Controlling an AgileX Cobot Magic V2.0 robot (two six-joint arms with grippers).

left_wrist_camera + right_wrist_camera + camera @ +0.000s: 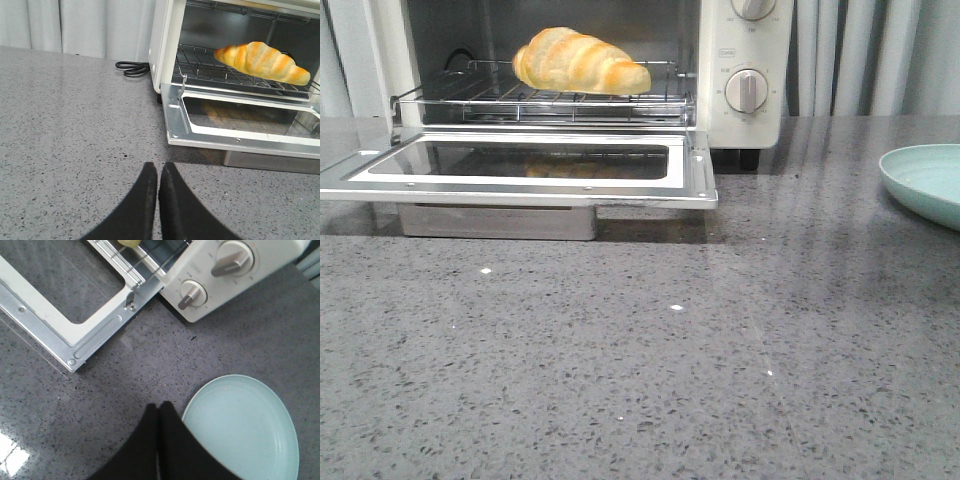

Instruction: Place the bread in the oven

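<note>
The golden bread [580, 61] lies on the wire rack [540, 100] inside the cream-white oven [745, 125], whose glass door [520, 165] hangs down flat and open. The left wrist view shows the same bread [262, 61] on the rack. My left gripper [158, 167] is shut and empty, over bare counter in front of the door's left corner. My right gripper [159, 406] is shut and empty too, beside the rim of a pale green plate [245, 425]. Neither arm shows in the front view.
The pale green plate [928, 182] sits at the right edge of the grey speckled counter [640, 360]. A black cable [132, 67] lies coiled beside the oven's left wall. Two knobs [192, 294] are on the oven's right side. Curtains hang behind.
</note>
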